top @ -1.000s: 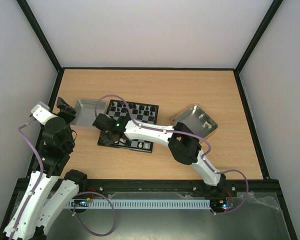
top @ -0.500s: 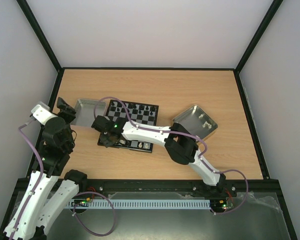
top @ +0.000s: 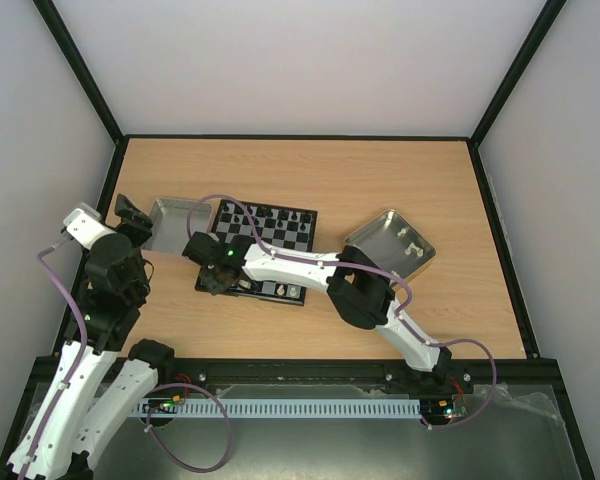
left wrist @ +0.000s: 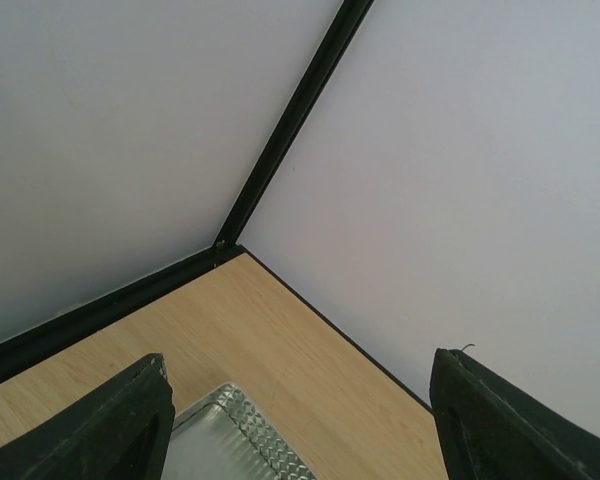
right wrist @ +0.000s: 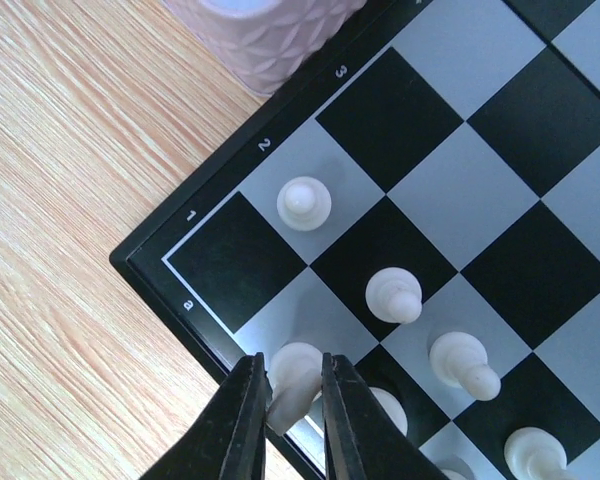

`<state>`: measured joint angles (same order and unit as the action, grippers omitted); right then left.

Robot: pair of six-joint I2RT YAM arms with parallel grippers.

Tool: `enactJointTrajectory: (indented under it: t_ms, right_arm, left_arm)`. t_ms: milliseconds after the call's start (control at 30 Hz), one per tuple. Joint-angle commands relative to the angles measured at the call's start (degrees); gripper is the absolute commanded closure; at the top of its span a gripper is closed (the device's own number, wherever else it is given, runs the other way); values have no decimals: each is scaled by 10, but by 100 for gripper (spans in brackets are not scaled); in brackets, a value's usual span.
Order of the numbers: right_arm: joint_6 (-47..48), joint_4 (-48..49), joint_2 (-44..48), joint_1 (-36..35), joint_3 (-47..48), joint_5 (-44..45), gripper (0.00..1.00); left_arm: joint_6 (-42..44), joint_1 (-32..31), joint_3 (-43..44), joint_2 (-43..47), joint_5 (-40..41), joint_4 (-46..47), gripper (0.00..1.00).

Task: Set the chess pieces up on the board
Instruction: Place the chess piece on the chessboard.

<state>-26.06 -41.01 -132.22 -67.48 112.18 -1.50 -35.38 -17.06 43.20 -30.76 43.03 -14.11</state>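
Note:
The board [top: 285, 233] lies mid-table, with black pieces on its far rows. In the right wrist view the board's [right wrist: 390, 110] near-left corner shows, and white chess pieces stand on it, such as one on a2 [right wrist: 304, 203] and others [right wrist: 394, 296] [right wrist: 464, 364]. My right gripper [right wrist: 295, 400] is shut on a white piece [right wrist: 294, 382], tilted, right at the light square beside the a1 corner. In the top view this gripper [top: 217, 282] is over the board's near-left corner. My left gripper [top: 130, 215] is open and empty, raised at the left of the grey tray [top: 175, 225].
A silver-grey tin [top: 375, 232] with a few white pieces [top: 412, 247] sits right of the board. A pale pink ribbed object [right wrist: 265, 30] stands against the board's left edge. The left wrist view shows the tray's corner [left wrist: 220, 440] and the enclosure's far corner post [left wrist: 290, 120].
My right gripper has shifted slightly left along the board's near edge with the white piece in it. The left arm has not moved.

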Motion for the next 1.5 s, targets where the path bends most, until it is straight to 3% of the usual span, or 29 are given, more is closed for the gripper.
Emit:
enactJointTrajectory:
  t_ms: [0,300,600,833,1133,1467]
  right_arm:
    - [5,-6,-19,-4,18,12,86]
    - [3,8,-22,-4,17,19,86]
    - [-9,34,20,-4,14,22,75]
    - [-29,58,70,-4,-14,36,74]
    - [-90,119,188,27,-146,114,73]
    - [-176,149,355,165,-379,178,64]
  left_arm:
    - [-4,3,4,-2,1,4,28]
    - [-3,3,4,-3,-1,5,28]
    - [-2,4,4,-5,-3,6,28]
    - [-2,4,5,-5,-2,6,28]
    - [2,4,3,-7,-19,12,26]
    - [43,5,-9,-22,-100,49,19]
